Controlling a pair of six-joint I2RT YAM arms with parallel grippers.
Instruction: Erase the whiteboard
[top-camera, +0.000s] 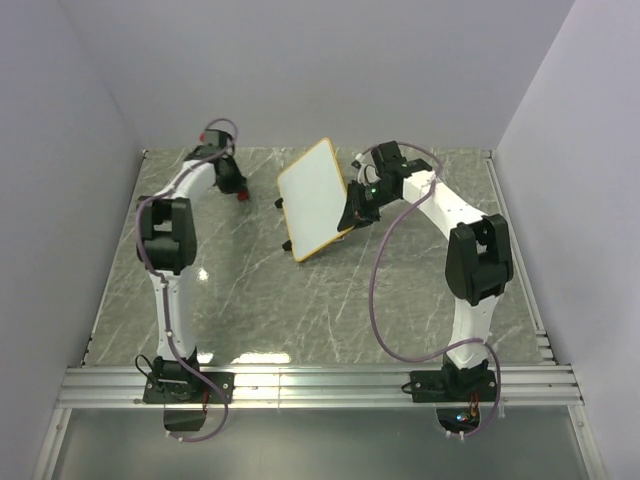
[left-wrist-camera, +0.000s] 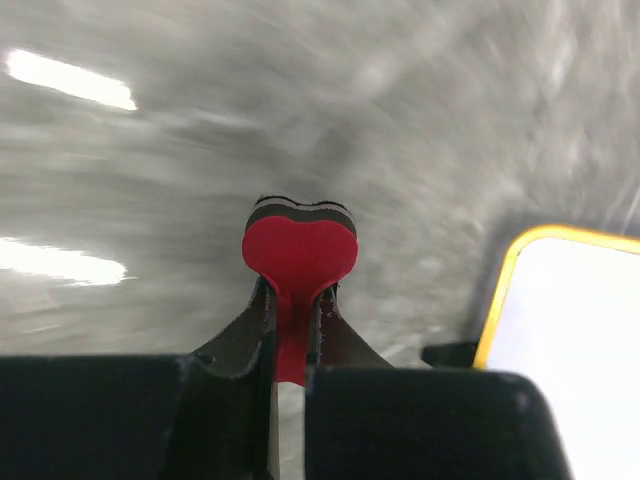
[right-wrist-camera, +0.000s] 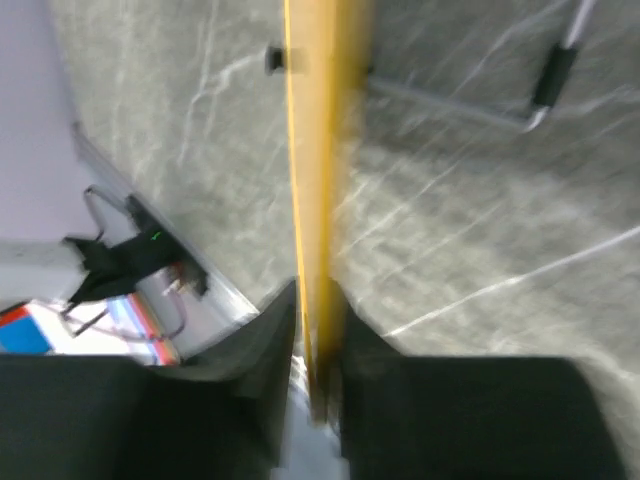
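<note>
Yellow-framed whiteboard (top-camera: 313, 195), pinched by its edge in right fingers (right-wrist-camera: 265, 345), could twist loose when left fingers (left-wrist-camera: 245, 335), clamped on red eraser (left-wrist-camera: 299, 250), press it.

whiteboard (top-camera: 313, 197): white face, thin yellow-orange frame, small black feet
eraser (left-wrist-camera: 300, 250): red front, with black and pale grey layers behind it
surface (top-camera: 250, 300): grey-green marble pattern with thin white veins
left gripper (left-wrist-camera: 292, 300): black
right gripper (right-wrist-camera: 312, 340): black
arms (top-camera: 170, 300): white links, black joints
cables (top-camera: 372, 290): pale mauve
walls (top-camera: 320, 70): plain pale lilac-grey
</note>
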